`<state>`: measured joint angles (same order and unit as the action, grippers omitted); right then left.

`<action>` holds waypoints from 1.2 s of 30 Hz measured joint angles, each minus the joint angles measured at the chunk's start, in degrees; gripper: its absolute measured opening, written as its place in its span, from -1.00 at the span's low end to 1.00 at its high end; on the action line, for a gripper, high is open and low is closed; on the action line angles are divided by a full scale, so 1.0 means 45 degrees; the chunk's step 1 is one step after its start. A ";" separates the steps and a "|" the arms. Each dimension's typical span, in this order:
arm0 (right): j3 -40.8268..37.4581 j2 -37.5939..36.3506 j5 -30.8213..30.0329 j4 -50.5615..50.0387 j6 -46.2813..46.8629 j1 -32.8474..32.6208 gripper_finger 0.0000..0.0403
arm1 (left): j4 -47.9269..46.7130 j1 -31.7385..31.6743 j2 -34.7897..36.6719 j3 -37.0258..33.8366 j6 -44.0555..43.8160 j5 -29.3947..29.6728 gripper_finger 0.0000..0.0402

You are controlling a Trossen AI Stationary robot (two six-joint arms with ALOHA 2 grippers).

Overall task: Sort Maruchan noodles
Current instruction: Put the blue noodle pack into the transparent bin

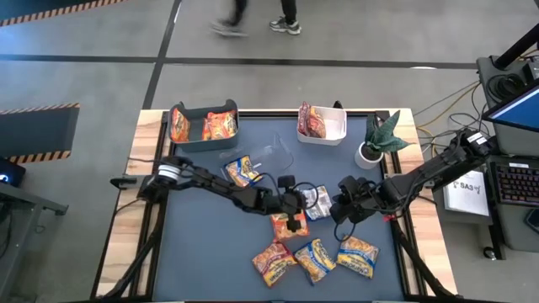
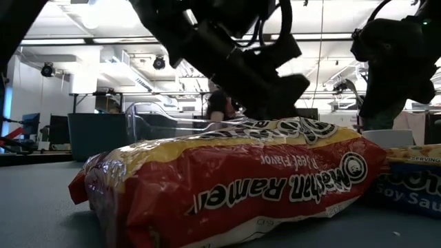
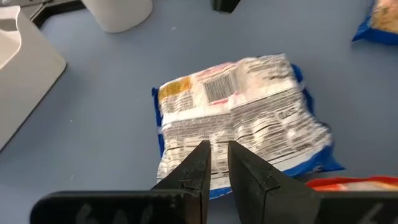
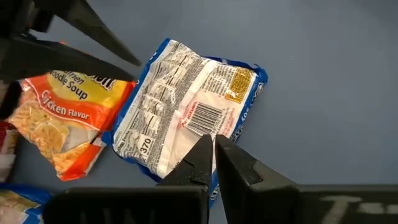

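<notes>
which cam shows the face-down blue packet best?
Right wrist view: the blue packet lies whole, back label and barcode readable. Left wrist view shows it too, partly behind the claw. High view shows it small between the arms. Low view: cannot tell.

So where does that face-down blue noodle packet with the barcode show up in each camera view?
High view: face-down packet at table centre, between the two end effectors.
Low view: cannot tell; the red packet fills the front.
Left wrist view: centre, just past the left end effector.
Right wrist view: centre, beyond the right end effector.
Shared landmark: its barcode, seen in both wrist views.
</notes>
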<state>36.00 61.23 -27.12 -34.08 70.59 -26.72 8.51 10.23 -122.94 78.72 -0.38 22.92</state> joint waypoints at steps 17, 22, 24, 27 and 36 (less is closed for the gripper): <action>-0.2117 -0.0010 0.0065 0.2857 0.2016 0.0005 0.01 | 0.0035 -0.0046 -0.0883 0.0008 -0.0440 -0.0354 -0.82; -0.2694 -0.0013 0.0027 0.4125 0.2047 0.0005 0.30 | -0.0354 -0.0051 -0.0883 0.0034 -0.0575 -0.0427 -0.82; -0.3004 -0.0010 0.0004 0.4695 0.2098 0.0017 0.40 | -0.0463 -0.0051 -0.0882 0.0034 -0.0602 -0.0458 -0.82; -0.3616 -0.0015 -0.0042 0.6087 0.2084 0.0037 0.51 | -0.0557 -0.0056 -0.0883 0.0029 -0.0610 -0.0547 -0.82; -0.5450 0.0059 -0.0719 1.0452 0.1900 0.0065 0.58 | -0.0641 -0.0056 -0.0888 0.0005 -0.0723 -0.0554 -0.82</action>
<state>11.48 61.50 -30.36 12.95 79.14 -26.43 5.63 9.98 -126.93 78.74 -3.64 20.43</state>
